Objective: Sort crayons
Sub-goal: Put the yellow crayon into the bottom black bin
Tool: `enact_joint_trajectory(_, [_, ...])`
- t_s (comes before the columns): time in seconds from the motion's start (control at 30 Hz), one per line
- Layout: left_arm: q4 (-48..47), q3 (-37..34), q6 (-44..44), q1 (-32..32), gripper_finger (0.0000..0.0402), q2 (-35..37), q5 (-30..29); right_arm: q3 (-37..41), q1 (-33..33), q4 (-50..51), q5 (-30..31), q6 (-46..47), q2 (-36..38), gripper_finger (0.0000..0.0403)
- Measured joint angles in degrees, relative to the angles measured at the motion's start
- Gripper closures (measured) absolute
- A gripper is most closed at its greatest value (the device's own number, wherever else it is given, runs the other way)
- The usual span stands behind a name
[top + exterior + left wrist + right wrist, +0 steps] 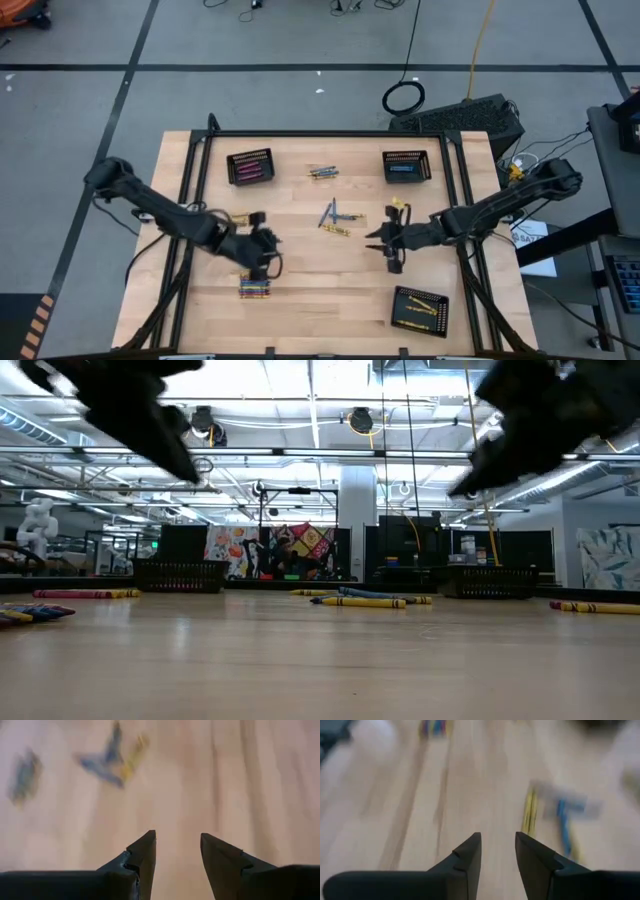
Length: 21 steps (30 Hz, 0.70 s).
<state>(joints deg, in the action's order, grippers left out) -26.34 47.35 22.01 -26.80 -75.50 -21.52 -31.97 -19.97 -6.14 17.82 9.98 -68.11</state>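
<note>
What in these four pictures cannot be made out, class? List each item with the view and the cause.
- Contents of the far-left basket: low view, its mesh wall hides them.
- Exact count in the crayon pile: high view, too small, partly under the left hand.
- Colours of the middle crayons: left wrist view, blurred.
- Right hand tips: low view, dark and blurred.

No legible text, labels or numbers anywhere (room posters blurred).
</note>
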Motion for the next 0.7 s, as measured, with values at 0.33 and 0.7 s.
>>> enact_joint_trajectory(0.33, [-17.34,1.78,35.20,-16.81,0.0246,-1.04,12.81,-0.02,0.46,-20.67,1.65,-11.31,-10.77,0.0298])
enact_joint_trajectory(0.7, [-20.34,-4.03,36.21,-23.97,0.0246,-1.43,7.53,-0.04,0.48,-26.99,1.58,-15.63,-16.69,0.0298])
